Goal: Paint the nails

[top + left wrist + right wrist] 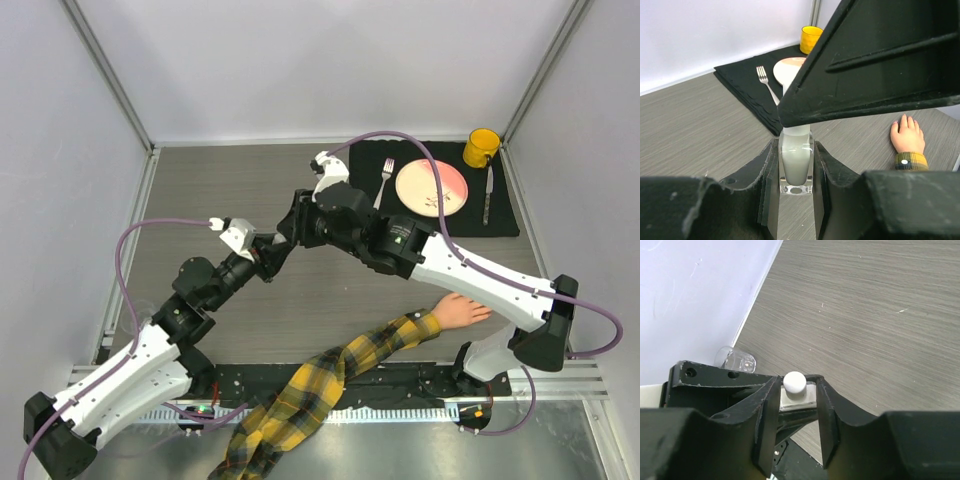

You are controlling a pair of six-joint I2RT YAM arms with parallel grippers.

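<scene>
A small clear bottle (796, 165) of whitish polish stands upright in my left gripper (795, 148), which is shut on its body above the table. Its white cap (793, 382) sits between the fingers of my right gripper (797, 379), whose jaws straddle the cap with a gap on one side. In the top view both grippers meet mid-table, the left (283, 243) and the right (298, 222), and hide the bottle. The peach mannequin hand (460, 312) with its plaid sleeve (330, 375) lies palm down at the near right. Its nails (905, 120) are tiny and bare-looking.
A black mat (505, 215) at the far right holds a pink plate (432, 187), a fork (385, 180), a knife (488, 195) and a yellow cup (481, 147). A small clear glass (735, 359) stands by the left wall. White walls enclose the table.
</scene>
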